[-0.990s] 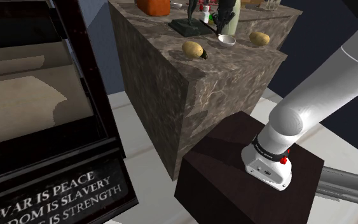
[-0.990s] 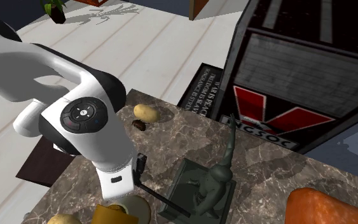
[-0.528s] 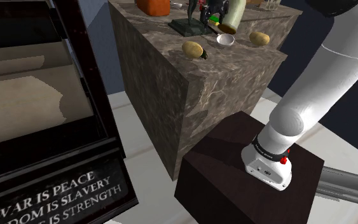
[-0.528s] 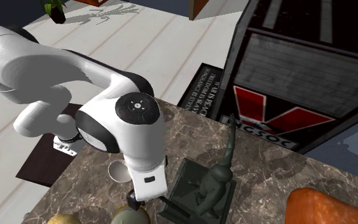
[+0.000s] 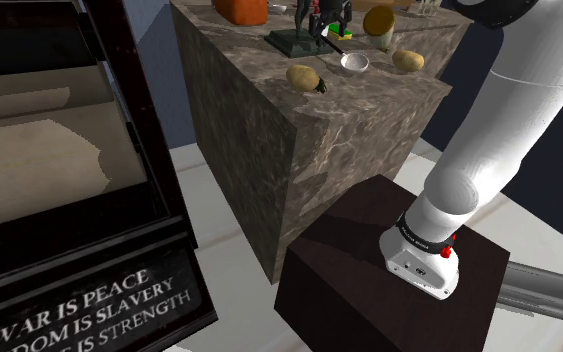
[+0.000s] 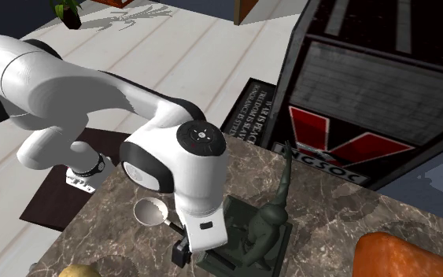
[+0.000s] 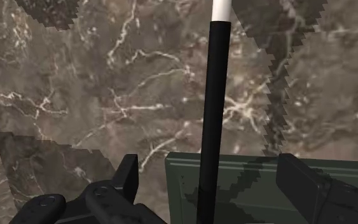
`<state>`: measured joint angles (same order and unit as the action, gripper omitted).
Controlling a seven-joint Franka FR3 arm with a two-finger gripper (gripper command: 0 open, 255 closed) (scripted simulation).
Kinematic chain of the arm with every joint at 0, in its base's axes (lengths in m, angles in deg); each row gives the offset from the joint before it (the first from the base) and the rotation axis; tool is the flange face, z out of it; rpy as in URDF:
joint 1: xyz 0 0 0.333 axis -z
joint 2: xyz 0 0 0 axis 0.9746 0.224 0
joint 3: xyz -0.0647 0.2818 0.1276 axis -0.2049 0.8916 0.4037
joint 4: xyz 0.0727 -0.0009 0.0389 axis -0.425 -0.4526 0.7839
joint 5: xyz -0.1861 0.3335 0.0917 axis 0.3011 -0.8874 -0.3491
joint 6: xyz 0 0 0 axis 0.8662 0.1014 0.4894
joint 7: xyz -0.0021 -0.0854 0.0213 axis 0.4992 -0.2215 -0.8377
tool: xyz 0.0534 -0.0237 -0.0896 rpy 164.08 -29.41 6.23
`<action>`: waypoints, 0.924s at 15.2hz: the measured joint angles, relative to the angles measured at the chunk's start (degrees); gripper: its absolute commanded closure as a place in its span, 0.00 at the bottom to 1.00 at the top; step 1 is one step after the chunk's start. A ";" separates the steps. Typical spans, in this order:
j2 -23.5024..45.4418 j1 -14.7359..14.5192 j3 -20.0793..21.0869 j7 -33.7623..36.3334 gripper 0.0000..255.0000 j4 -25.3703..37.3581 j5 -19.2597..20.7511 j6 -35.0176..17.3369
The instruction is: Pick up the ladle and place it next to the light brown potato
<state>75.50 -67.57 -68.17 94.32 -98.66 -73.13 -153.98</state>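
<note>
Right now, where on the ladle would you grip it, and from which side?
Take the ladle by its black handle, straight from above, a finger each side: it is thin, straight and low over the marble counter. Grip short of the green statue base its end crosses. The open gripper straddles it.

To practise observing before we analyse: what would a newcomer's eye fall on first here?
The bulky white arm bent over the marble counter strikes first. Next comes the ladle, its black handle running untouched through the open gripper, by a dark green statue on the counter.
</note>
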 measured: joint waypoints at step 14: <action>-0.61 0.80 -0.15 -1.11 1.00 -1.27 -1.15 -2.84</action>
<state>74.89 -66.77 -68.32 93.21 -99.93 -74.29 -156.83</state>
